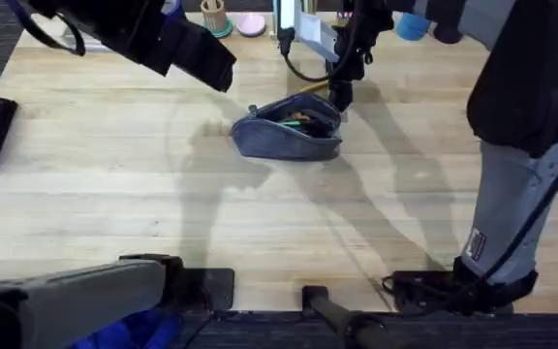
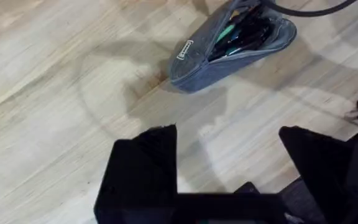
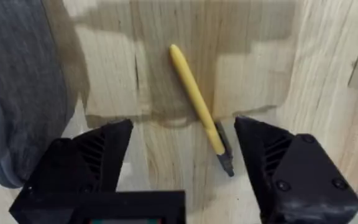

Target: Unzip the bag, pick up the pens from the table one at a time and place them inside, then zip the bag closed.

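While the right gripper [image 3: 182,155] hangs low over the table [image 1: 114,184] with its two black fingers [image 3: 82,168] spread apart and grasping nothing, the yellow pen [image 3: 194,99] lies flat on the wood between them, slanted, its black tip [image 3: 224,152] just inside the finger nearer the table's far clutter and its yellow end reaching out past the fingertips; neither finger touches it. Beyond the other finger of that gripper sits the grey-blue fabric of the bag [image 3: 17,93], close beside the finger, though I cannot tell whether it touches. From overhead the right gripper [image 1: 340,95] stands at the far end of the bag [image 1: 289,131], with a sliver of the yellow pen [image 1: 310,88] showing just behind the pouch. The bag stands upright near the middle of the table with its zipper parted, and dark, slim things with a touch of green and orange show in the opening; I cannot tell what each one is. The left gripper [image 2: 229,165] is held well above the wood, its fingers [image 2: 142,168] released and wide, empty, with the bag [image 2: 229,46] well ahead of the fingertips and apart from them, a small white label on the near end of the pouch. Its open mouth faces that wrist camera, showing the dark contents with a green streak
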`<act>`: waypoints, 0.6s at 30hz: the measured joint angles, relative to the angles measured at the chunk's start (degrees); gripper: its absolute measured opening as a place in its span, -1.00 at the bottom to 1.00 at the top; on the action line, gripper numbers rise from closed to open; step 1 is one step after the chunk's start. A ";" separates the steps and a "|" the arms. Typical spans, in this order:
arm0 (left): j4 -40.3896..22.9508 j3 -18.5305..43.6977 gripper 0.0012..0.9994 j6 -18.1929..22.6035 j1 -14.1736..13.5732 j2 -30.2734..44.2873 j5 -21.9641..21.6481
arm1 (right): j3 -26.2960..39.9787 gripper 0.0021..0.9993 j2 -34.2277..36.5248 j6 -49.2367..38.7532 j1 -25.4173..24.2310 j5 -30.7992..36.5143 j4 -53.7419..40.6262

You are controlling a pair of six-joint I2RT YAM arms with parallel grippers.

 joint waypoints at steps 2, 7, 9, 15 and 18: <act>0.15 0.00 0.99 0.00 0.00 0.00 0.00 | 0.41 0.99 0.35 0.02 -0.20 -0.59 -0.16; 0.77 0.00 0.99 0.00 0.00 0.00 0.00 | 0.99 0.99 0.82 0.22 -0.58 -1.54 -0.46; 1.02 0.00 0.99 -0.02 0.00 0.00 0.00 | 0.99 0.99 0.82 0.43 -0.67 -1.66 -0.46; 1.93 0.00 0.99 -0.83 0.00 0.00 0.00 | 1.01 0.99 0.98 2.26 -1.22 -2.29 -0.53; 1.93 0.01 0.99 -0.87 0.00 0.00 0.00 | 1.01 0.98 1.05 2.85 -1.48 -2.70 -0.56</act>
